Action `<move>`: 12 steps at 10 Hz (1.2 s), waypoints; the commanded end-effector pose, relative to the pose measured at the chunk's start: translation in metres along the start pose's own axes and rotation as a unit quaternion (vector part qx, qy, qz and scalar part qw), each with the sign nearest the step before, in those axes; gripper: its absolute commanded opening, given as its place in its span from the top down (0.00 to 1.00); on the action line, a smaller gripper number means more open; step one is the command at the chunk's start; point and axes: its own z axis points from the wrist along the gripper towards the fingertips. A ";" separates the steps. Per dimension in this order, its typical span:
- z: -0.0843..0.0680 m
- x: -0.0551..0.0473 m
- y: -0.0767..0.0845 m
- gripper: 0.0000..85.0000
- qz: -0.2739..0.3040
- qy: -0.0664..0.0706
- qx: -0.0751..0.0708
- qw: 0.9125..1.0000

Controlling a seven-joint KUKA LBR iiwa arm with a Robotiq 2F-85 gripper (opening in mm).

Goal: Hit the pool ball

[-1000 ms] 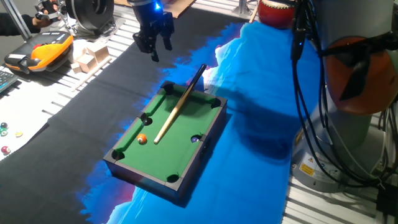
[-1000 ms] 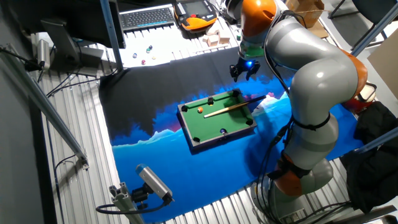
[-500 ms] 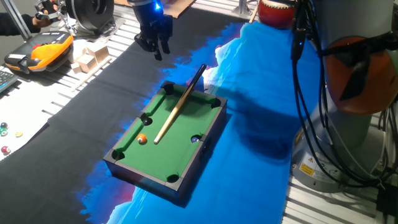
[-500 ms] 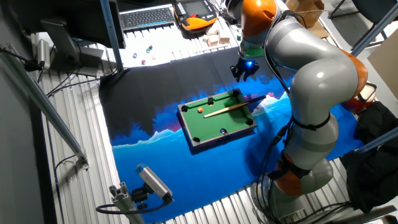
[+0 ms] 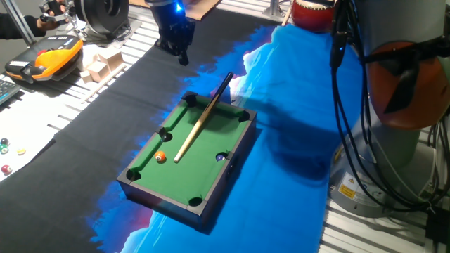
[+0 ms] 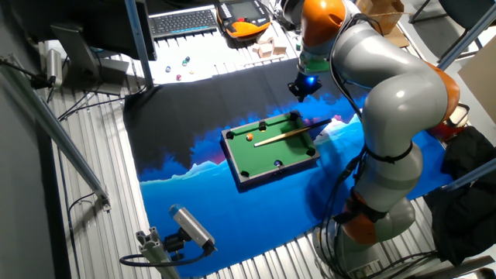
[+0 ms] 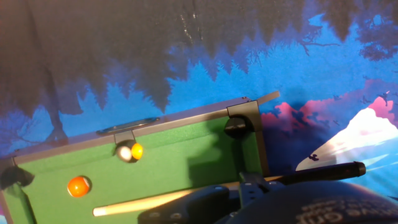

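Gripper (image 5: 181, 50) hangs above the dark cloth, at 11 o'clock from the mini pool table (image 5: 242, 140); fingers pressed together, clenched on nothing. Pool ball (image 5: 160, 157) lies on the green felt near the table's 8 o'clock corner, just beside the pale tip of the cue stick (image 5: 204, 117). The cue lies diagonally across the felt. A yellow-and-white ball (image 7: 129, 151) sits at a side pocket. Wooden blocks (image 5: 99, 63) lie on the counter at 10 o'clock.

The gripper (image 5: 181, 50) closed its fingers, which had been spread apart a second ago, and sank slightly, above the black cloth (image 5: 133, 91).
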 end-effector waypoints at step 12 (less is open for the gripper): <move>0.000 0.000 0.000 1.00 0.037 -0.009 -0.004 0.999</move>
